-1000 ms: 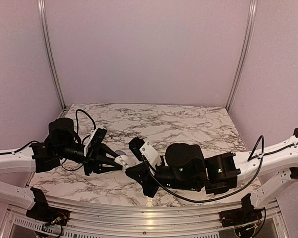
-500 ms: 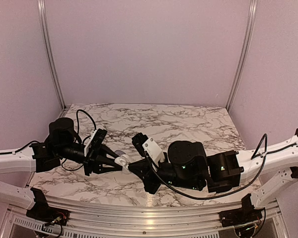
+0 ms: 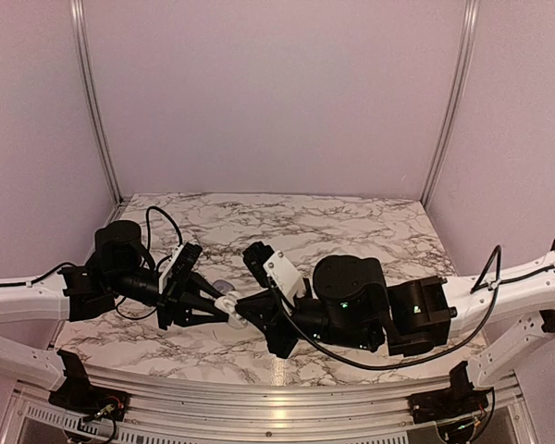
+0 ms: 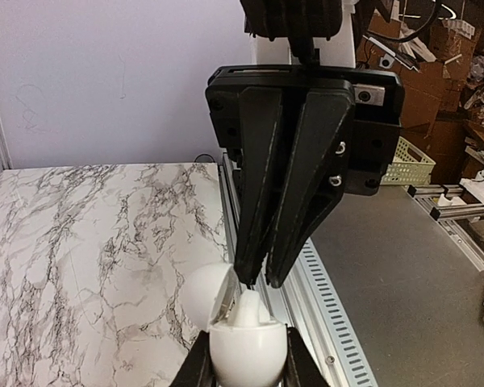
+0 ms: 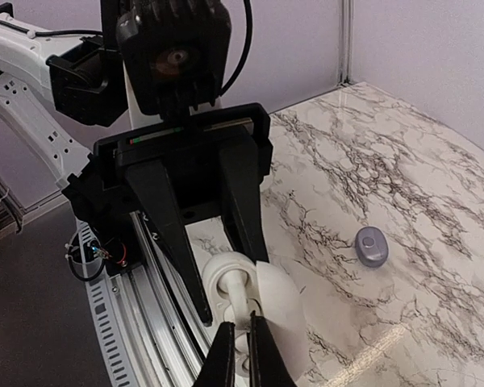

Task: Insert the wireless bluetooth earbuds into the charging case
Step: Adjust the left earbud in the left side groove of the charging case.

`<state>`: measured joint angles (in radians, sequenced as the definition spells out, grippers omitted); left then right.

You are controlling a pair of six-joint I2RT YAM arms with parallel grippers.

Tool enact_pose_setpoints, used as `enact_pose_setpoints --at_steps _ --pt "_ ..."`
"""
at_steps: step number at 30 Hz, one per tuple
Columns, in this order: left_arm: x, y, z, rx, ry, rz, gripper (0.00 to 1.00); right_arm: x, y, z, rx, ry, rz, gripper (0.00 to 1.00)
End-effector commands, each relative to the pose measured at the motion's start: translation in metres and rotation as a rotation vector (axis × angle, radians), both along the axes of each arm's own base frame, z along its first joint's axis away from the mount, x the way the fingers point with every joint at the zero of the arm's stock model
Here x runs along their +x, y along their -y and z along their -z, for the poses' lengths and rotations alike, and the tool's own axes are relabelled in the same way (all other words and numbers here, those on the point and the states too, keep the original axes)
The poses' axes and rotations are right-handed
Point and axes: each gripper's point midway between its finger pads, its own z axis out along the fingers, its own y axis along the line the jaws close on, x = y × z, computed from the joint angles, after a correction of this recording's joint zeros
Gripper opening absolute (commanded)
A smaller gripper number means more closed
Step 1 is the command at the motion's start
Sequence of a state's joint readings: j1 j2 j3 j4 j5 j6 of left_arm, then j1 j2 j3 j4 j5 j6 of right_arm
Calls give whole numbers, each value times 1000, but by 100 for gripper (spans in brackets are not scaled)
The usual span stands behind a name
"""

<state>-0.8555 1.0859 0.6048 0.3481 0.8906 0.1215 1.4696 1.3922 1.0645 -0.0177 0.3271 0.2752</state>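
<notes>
Charging case (image 4: 246, 353) in left gripper (image 4: 246, 374), right gripper (image 4: 255, 282) tips at its opening.

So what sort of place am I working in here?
Probably a robotics lab test cell. A marble-patterned tabletop is boxed in by plain lavender walls on aluminium posts. The left wrist view shows cardboard boxes and a plastic basket in the room beyond.

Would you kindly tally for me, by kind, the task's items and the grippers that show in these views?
charging case: 1, lid open
earbud: 1 in plain view, a white one at the right gripper's tips
grippers: 2, the left gripper shut on the case, the right gripper with its tips at the case's opening
total: 4
</notes>
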Motion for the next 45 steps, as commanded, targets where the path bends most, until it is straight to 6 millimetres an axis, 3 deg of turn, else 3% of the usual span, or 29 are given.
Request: enact_pose_setpoints --at_steps 1,23,34,41,45 --pt "-7 3 -12 -41 33 61 0 3 -3 -25 46 21 -15 6" --pt "-14 3 -13 -45 33 98 0 -1 -19 -4 25 -15 -89 0" --pt "-14 2 -14 -51 40 96 0 -8 -29 21 1 -54 -131 0" --pt "-18 -1 -17 -60 47 107 0 -5 -19 32 2 -81 -100 0" --pt "-18 0 -18 -61 49 104 0 -10 -23 42 11 -104 -125 0"
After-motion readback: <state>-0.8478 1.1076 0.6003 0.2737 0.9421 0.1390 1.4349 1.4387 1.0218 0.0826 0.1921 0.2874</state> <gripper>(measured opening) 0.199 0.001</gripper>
